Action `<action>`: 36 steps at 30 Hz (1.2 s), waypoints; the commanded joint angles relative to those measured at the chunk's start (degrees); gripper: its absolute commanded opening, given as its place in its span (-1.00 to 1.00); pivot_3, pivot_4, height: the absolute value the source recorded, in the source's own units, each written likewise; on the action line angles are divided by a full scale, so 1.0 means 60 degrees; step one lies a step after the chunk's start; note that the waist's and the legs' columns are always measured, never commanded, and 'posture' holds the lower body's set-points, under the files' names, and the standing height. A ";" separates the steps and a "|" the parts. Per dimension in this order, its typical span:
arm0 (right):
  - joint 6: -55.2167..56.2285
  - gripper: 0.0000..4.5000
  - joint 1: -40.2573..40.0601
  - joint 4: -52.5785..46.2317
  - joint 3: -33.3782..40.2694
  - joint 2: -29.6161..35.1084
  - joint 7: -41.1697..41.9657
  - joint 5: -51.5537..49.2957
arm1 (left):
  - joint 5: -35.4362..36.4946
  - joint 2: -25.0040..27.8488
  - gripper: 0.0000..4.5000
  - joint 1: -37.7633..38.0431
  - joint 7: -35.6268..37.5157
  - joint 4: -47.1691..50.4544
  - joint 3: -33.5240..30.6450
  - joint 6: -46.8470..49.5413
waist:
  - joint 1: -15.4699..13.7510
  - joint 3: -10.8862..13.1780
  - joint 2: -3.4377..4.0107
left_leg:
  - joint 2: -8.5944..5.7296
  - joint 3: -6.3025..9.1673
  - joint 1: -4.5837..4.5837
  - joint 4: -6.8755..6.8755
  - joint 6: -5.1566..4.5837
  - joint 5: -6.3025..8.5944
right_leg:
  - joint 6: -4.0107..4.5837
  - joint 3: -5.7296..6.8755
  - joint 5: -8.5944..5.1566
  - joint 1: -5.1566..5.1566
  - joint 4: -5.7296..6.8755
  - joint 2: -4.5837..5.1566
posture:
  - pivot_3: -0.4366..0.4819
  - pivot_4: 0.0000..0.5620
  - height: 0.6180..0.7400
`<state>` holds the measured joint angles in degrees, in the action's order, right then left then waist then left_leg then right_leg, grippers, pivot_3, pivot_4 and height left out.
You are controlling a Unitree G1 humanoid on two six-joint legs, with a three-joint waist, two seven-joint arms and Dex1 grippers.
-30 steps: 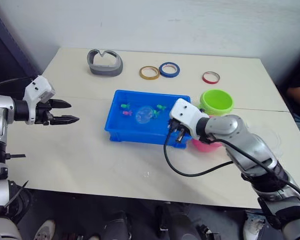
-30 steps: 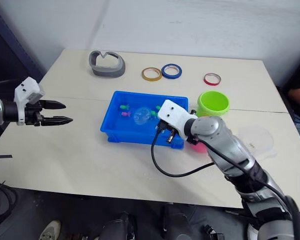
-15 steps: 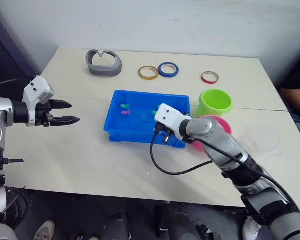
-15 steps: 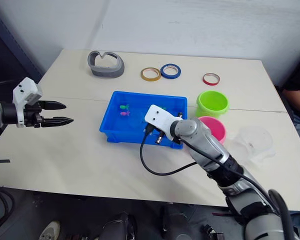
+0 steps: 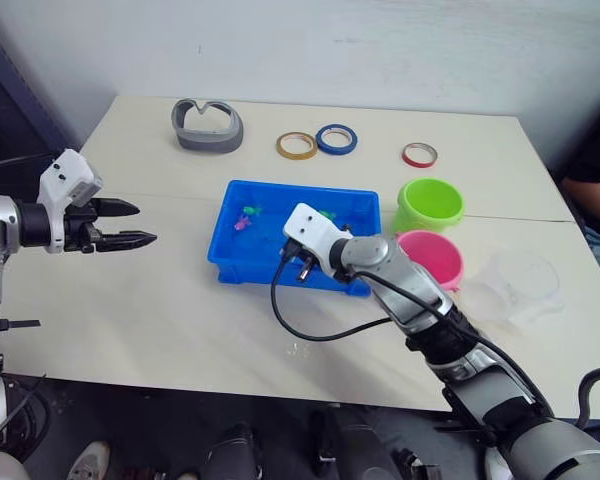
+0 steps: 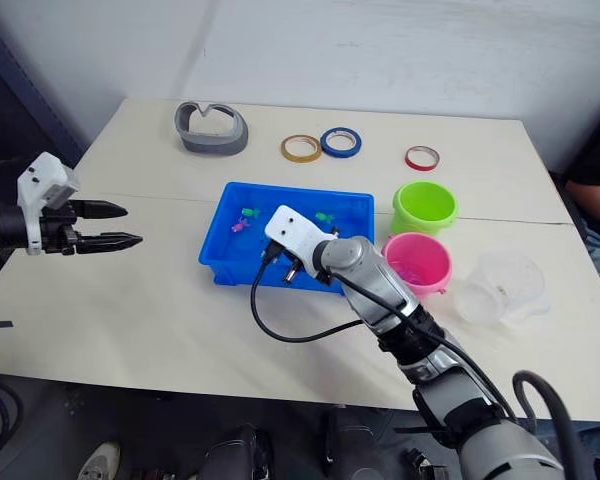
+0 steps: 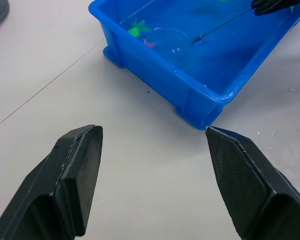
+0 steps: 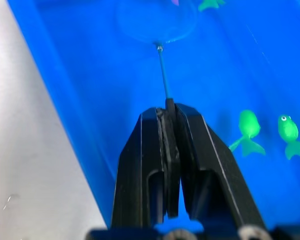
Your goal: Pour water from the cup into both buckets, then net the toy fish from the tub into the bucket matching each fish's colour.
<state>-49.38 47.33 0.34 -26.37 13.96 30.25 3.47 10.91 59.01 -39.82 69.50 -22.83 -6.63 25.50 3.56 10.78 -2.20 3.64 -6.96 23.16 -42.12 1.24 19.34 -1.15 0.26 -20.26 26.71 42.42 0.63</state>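
the net (image 8: 162,75) hoop runs off the right wrist view's edge, its mesh too faint to tell.

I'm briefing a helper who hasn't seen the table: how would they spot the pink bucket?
Start at the blue tub mid-table. Two small round buckets stand just off its right end; the pink bucket is the nearer, with the green bucket behind it and the clear cup to its right.
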 commanded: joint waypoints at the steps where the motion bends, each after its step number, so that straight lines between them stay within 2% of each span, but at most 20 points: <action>1: 0.0416 -1.00 0.0344 0.0116 0.0442 -0.0344 -0.0338 0.0049 | 0.0200 0.0277 0.60 0.0011 -0.0052 0.0384 -0.0298 0.0045 | 0.0004 0.0000 0.0000 | 0.0000 0.0000 0.0000 0.0000 0.0000 0.0000 | 0.0000 0.0000 0.0000 0.0000 0.0000 0.0000 | -0.05 -0.47 0.22; 14: 0.0404 -1.00 0.0399 0.0066 0.1419 -0.1182 -0.0374 -0.0591 | 0.0306 0.0264 0.60 -0.0012 -0.0045 0.0486 -0.0331 0.0149 | 0.0136 0.0000 0.0000 | 0.0001 0.0000 0.0002 0.0001 0.0000 0.0000 | 0.0000 -0.0001 0.0000 0.0002 0.0002 0.0000 | -0.05 -0.47 0.22; 21: -0.0161 -1.00 0.0281 -0.0533 0.1544 -0.0862 -0.0036 -0.0891 | 0.0210 0.0118 0.60 -0.0392 -0.0439 0.0081 -0.0282 -0.0066 | 0.0222 0.0000 0.0000 | 0.0003 0.0002 0.0001 0.0004 0.0002 -0.0001 | 0.0000 -0.0001 0.0000 0.0005 0.0007 -0.0002 | -0.05 -0.47 0.22; 36: -0.1169 -1.00 -0.0110 -0.1744 0.1951 0.0073 0.0219 -0.1325 | 0.0469 -0.0193 0.60 -0.0823 -0.0159 -0.0065 -0.0116 -0.0123 | 0.0181 0.0000 0.0000 | 0.0000 0.0002 0.0005 0.0008 0.0000 0.0000 | 0.0000 -0.0001 0.0000 0.0006 -0.0003 0.0001 | -0.05 -0.47 0.22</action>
<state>-55.57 46.56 -6.28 -17.14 13.26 30.82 -3.22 12.03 57.98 -43.05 67.98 -23.67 -6.59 24.99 4.65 10.78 -2.21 3.64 -6.94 23.20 -42.08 1.24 19.34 -1.15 0.25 -20.26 26.74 42.39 0.65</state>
